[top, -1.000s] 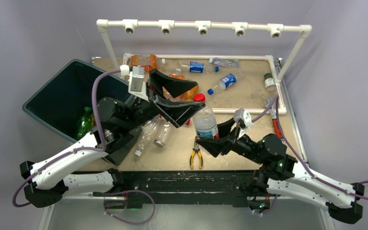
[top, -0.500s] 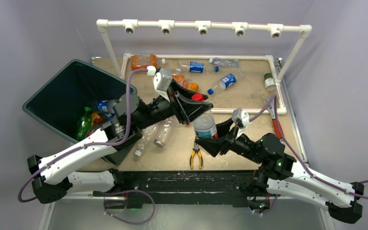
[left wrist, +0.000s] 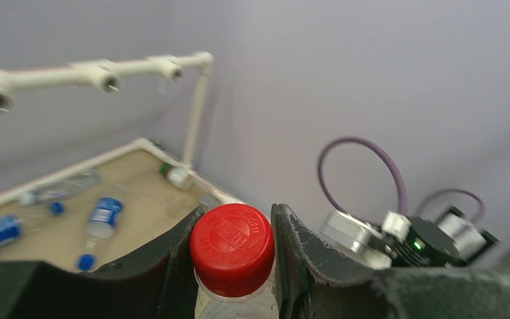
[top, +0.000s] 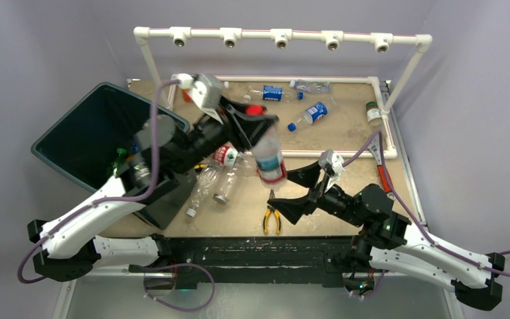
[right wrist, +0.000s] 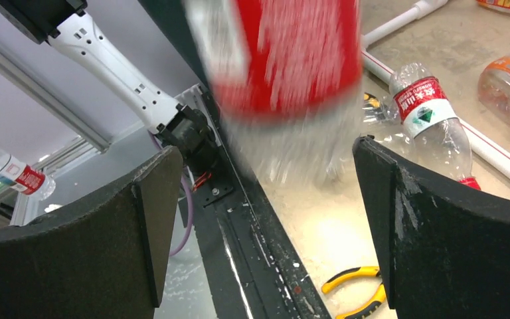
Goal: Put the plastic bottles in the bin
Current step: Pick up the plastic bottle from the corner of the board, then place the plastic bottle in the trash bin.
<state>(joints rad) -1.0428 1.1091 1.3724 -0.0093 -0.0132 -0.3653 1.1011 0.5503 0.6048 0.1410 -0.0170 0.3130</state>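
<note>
Red-capped bottle (top: pixel 269 156) has left the right pincer (top: pixel 285 194), now released wide, and hangs above mid-table by its neck in the clenched left pincer (top: pixel 257 114); transfer step, next needs a leftward swing over the bin (top: pixel 80 133).

low white pipe rail (top: pixel 299 153) lies before the far bottles (top: pixel 313 113).

clear bottle (top: pixel 269 156) with red cap and red label; dark teal bin (top: pixel 80 126); yellow-handled pliers (top: pixel 272 219); blue-labelled bottle (top: pixel 315 111); tan table (top: pixel 345 133); white pipe frame (top: pixel 255 33); lilac walls (top: pixel 478 100)
</note>
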